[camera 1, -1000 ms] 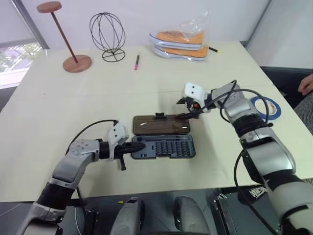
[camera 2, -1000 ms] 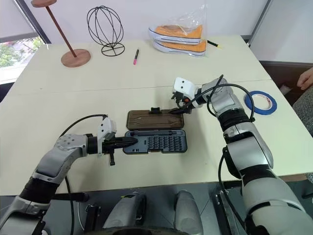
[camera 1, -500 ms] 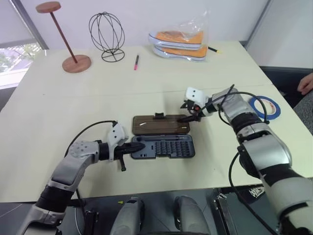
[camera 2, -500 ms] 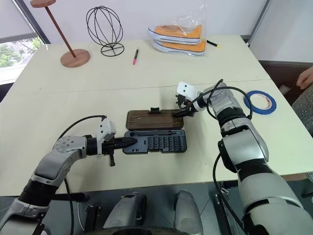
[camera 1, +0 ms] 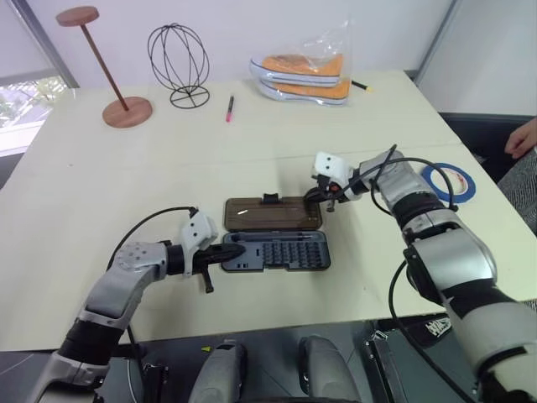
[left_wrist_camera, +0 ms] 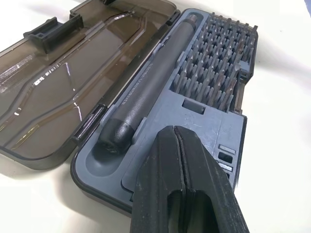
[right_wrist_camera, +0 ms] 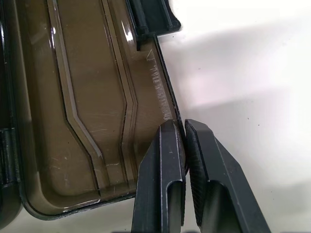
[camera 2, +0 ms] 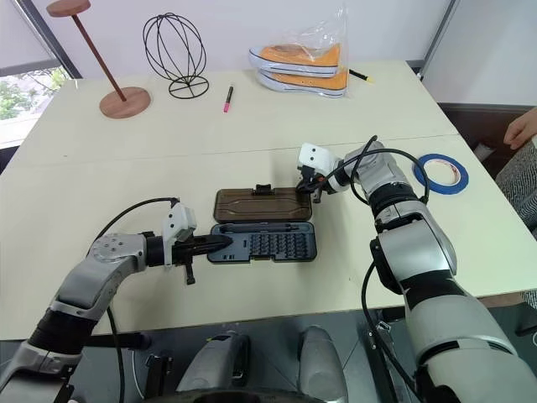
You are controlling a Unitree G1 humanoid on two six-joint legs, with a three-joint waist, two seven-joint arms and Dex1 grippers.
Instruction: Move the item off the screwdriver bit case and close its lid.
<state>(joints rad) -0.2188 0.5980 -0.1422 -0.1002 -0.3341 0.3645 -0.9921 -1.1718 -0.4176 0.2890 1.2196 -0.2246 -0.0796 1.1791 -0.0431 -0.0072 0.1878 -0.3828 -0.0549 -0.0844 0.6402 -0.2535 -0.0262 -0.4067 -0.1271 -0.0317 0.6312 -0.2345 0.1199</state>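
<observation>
Right gripper (right_wrist_camera: 183, 145) clamping shut on lid (camera 1: 273, 213) far-side rim, having narrowed from open; lid lying flat open beside case (camera 1: 277, 252). Left gripper (left_wrist_camera: 181, 160) clenched, pressing case. Blue tape (camera 1: 451, 181) already off, on table (camera 1: 126, 168) at right. Lid flip likely next.

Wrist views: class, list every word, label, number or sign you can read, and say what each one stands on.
Raised lettering along the dark grey cylindrical screwdriver handle: too faint to read.
Moulded lettering along the rim of the translucent smoky-brown plastic lid: too small to read.
No other text shows, so nothing can be quoted.
</observation>
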